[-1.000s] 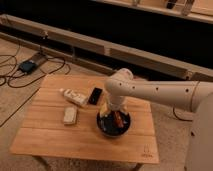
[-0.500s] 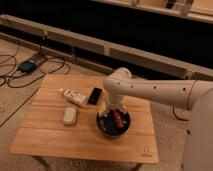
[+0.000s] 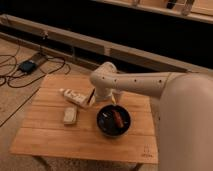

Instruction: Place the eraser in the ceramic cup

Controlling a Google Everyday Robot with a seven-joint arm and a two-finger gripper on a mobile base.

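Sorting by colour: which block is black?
The eraser beside the white bottle; the other block is pale beige. The gripper hangs just behind the bowl.

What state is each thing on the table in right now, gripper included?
Eraser: lying on the table.
White bottle: lying on its side.
Beige block: lying flat.
Black bowl: upright, items inside.
Gripper: low over the bowl's far rim.
Ceramic cup: partly in sight behind the gripper.

Black bowl [image 3: 113,134], white bottle [image 3: 73,96] and beige block [image 3: 69,115] on wooden table [image 3: 50,142].
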